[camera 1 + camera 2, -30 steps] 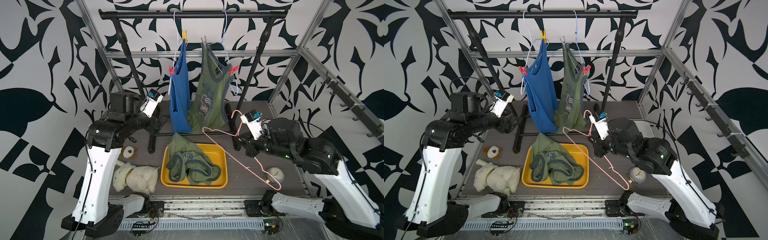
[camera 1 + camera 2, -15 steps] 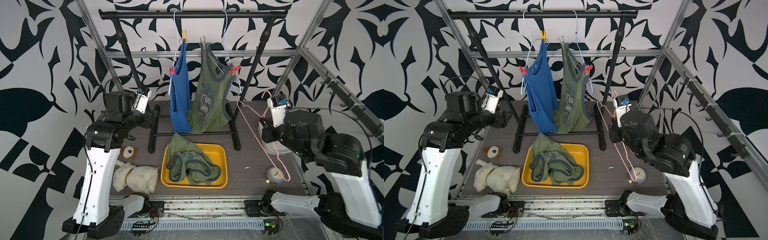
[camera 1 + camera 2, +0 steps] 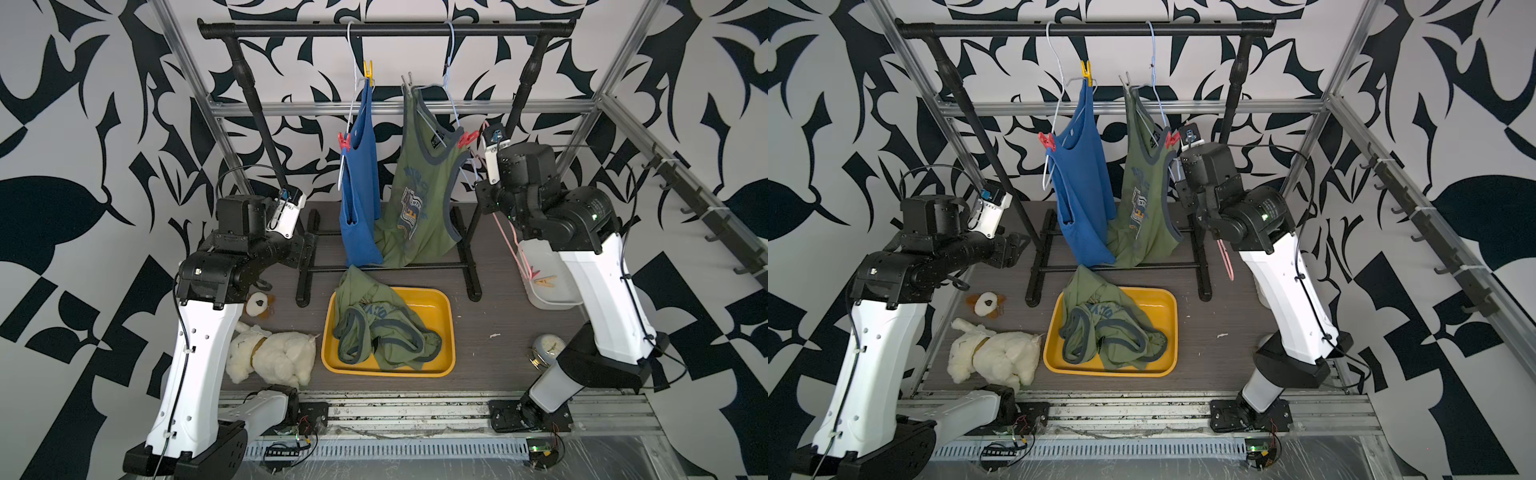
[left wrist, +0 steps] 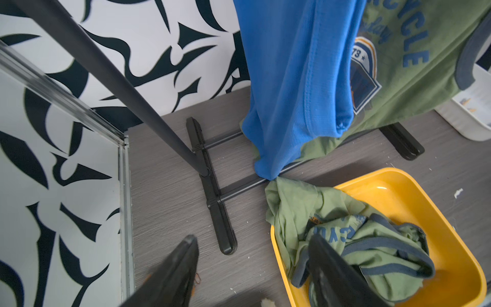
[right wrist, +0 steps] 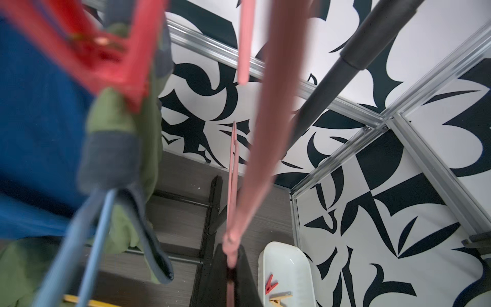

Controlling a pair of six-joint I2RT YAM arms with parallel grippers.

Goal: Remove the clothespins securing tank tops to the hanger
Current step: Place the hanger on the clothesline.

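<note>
In both top views the coral clothespin [image 3: 468, 138] on the outer strap of the printed green tank top [image 3: 419, 195] sits just beside the raised right arm [image 3: 523, 174], on the side toward the middle of the rack. Its long axis slants, with the handle ends toward that arm. The left arm [image 3: 232, 266] is low and well apart, so the right arm is the nearer; its fingertips are hidden behind its own wrist. In the left wrist view, the left pincer [image 4: 253, 243] stands wide open and empty over the counter [image 4: 172, 199], near the yellow tray [image 4: 398, 174]; no clothespin shows. In the right wrist view, the right pincer [image 5: 230, 256] is clamped on a pink hanger [image 5: 255, 133], so it probably cannot take the clothespin as it stands. The clothespin lies close ahead of it, off to the hanger's side, blurred and cut off by the frame edge.
</note>
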